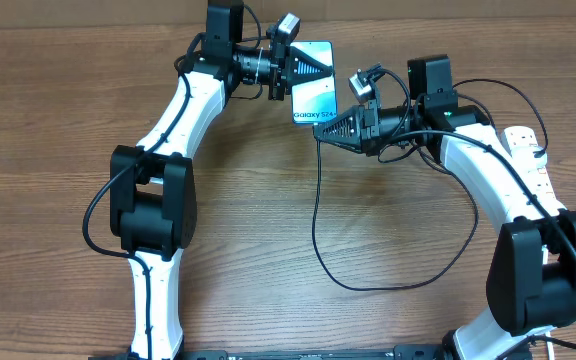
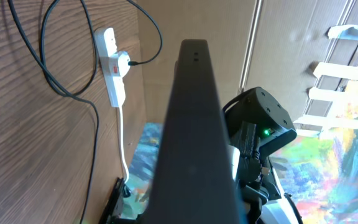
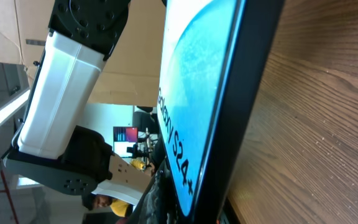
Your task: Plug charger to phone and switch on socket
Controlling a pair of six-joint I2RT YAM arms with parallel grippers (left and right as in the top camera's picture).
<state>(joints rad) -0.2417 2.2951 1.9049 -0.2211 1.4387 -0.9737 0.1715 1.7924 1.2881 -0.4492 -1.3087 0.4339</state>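
**A:** Where's the phone (image 1: 314, 92)?

**B:** Top centre of the overhead view, tilted up off the worktop (image 1: 268, 250). The left pincer (image 1: 306, 66) is clamped shut on its upper left edge. It's rigid, slick glass and probably fragile, so grip the sides only.

**A:** And the charger (image 1: 317, 220)?

**B:** Limp, light cable. The right pincer (image 1: 324, 130) is closed, seemingly pinching the plug end at the phone's lower edge. The socket (image 2: 112, 87) lies far right.

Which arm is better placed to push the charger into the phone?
Right. The right end effector, shut on the charger, sits at the near edge of the phone, while the left end effector holds its far end.
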